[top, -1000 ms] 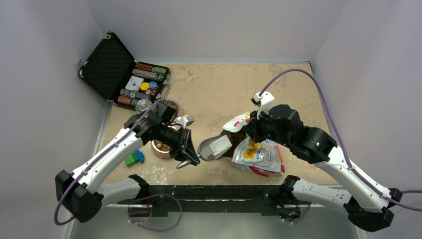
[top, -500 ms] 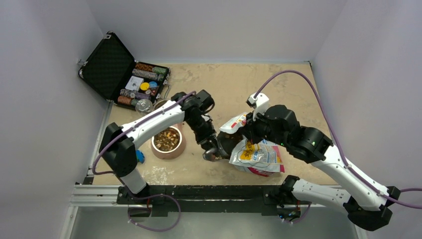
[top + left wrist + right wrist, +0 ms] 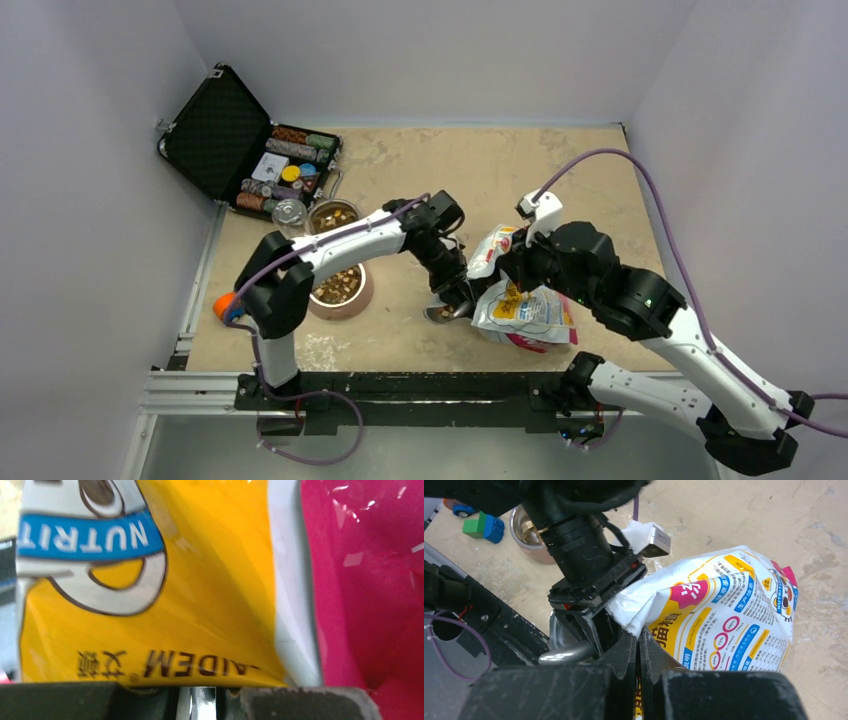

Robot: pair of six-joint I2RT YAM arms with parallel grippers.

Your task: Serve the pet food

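The glossy white bag [image 3: 525,312] printed red, yellow and blue lies at the table's front centre. It fills the left wrist view [image 3: 200,580] and shows in the right wrist view [image 3: 724,610]. My right gripper [image 3: 508,268] [image 3: 639,645] is shut on the bag's open left edge. My left gripper [image 3: 452,298] [image 3: 200,700] is shut on the handle of a metal scoop [image 3: 440,312] [image 3: 566,652] and sits at the bag's mouth. Brown kibble [image 3: 338,285] fills a copper-coloured bowl [image 3: 362,295] to the left. The bag's inside is hidden.
A second metal cup [image 3: 333,215] with kibble stands behind the bowl. An open black case [image 3: 250,150] of coloured chips is at the back left. Green and blue toy blocks [image 3: 484,526] lie near the front rail [image 3: 400,385]. An orange toy [image 3: 222,305] is at the left edge.
My left arm has swung right from beside the bowl to the bag's mouth, carrying the scoop. My right gripper has stayed in place on the bag's edge.
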